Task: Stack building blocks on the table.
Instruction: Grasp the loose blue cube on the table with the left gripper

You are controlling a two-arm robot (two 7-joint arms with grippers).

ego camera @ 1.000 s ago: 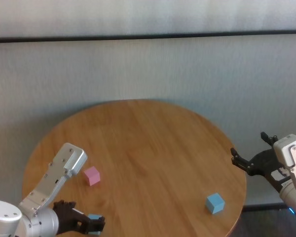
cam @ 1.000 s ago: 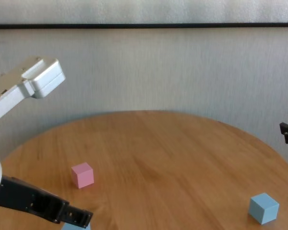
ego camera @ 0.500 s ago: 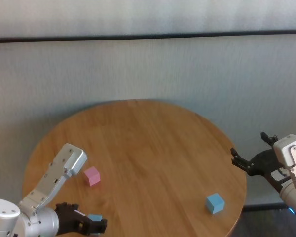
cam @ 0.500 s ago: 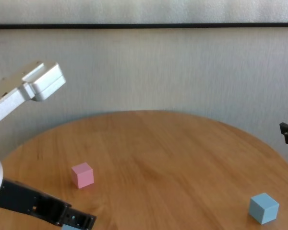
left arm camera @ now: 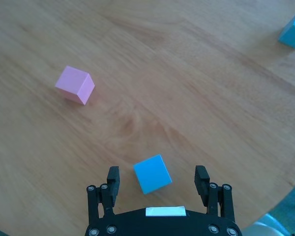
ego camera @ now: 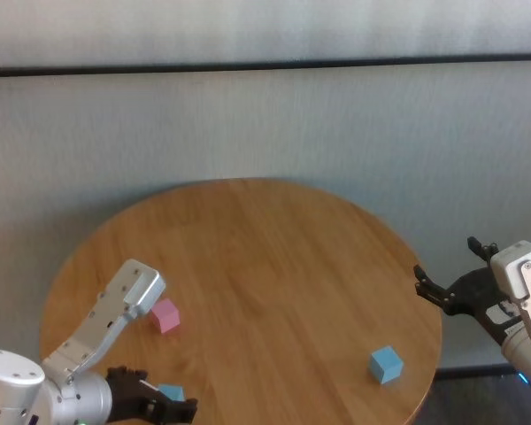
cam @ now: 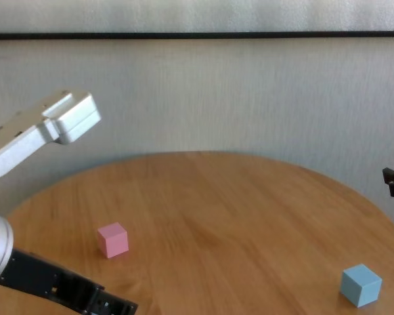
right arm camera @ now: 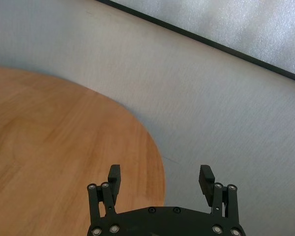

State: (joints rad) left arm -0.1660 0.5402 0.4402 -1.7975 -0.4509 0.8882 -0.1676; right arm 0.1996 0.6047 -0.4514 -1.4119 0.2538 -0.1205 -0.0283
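Observation:
On the round wooden table [ego camera: 265,257], a light blue block [ego camera: 170,391] sits near the front left edge. My left gripper [ego camera: 164,410] is open around it. In the left wrist view the block [left arm camera: 152,174] lies between the spread fingers [left arm camera: 113,178] of the left gripper [left arm camera: 157,175], touching neither. The pink block [ego camera: 165,315] stands a little farther in; it also shows in the left wrist view [left arm camera: 75,85] and the chest view [cam: 113,239]. The second light blue block [ego camera: 385,364] sits near the front right edge. My right gripper [ego camera: 450,266] is open and empty, off the table's right edge.
A grey wall with a dark rail [ego camera: 265,64] stands behind the table. My left arm's white elbow link [cam: 46,128] rises above the table's left side. The right wrist view shows the table's edge [right arm camera: 155,147] and the wall beyond.
My left gripper has shifted slightly toward the near edge and lower around the blue block, and its elbow link has moved right. The blocks and the right arm have not moved.

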